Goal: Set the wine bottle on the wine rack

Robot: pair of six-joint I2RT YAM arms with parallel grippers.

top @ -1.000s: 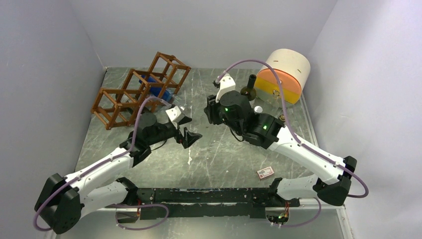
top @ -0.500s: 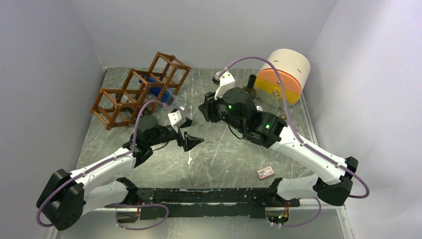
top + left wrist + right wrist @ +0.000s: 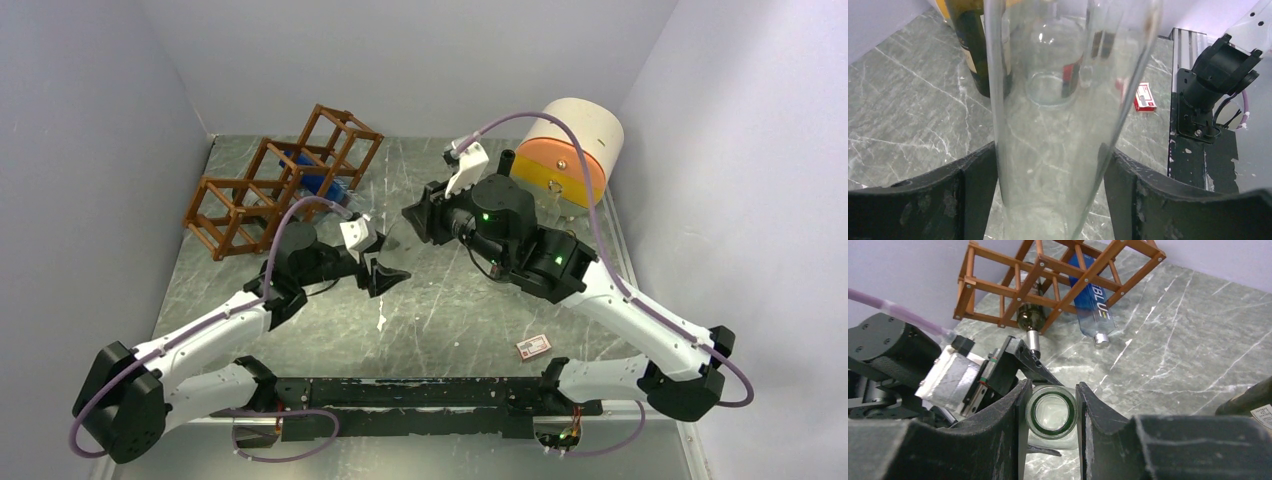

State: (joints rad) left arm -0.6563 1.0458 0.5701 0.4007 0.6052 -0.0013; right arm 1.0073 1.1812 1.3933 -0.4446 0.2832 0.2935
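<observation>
While the clear glass wine bottle (image 3: 1051, 412) hangs between both arms above the grey marbled table (image 3: 450, 300), the handover geometry is what counts. The right gripper (image 3: 1052, 390) is pinched on the neck just under the open mouth. That mouth faces the right wrist camera, so the long axis runs away from this gripper and down toward the table. It is steep, but the exact lean is not readable.

The left gripper (image 3: 1050, 147) straddles the bottle's body with its jaws partway in, one finger each side. The glass edge meets both pads, but I cannot tell whether that is a firm hold or bare contact.

The reddish-brown wooden lattice wine rack (image 3: 270, 185) sits at the far left of the table, well apart from the bottle. It is on the left arm's side, so the left gripper is the nearer one.

Two cells are taken, by a blue bottle (image 3: 1090, 305) and a dark green bottle with a silver cap (image 3: 1029, 320). Both lie flat with their necks pointing out toward the table's middle.

Judgement: the step is a pass from right to left. The next move calls for a secure left hold before the right lets go. The bottle's axis then has to swing from steep to lying, in line with a free cell. The risk is smooth glass slipping in a loose hold.
</observation>
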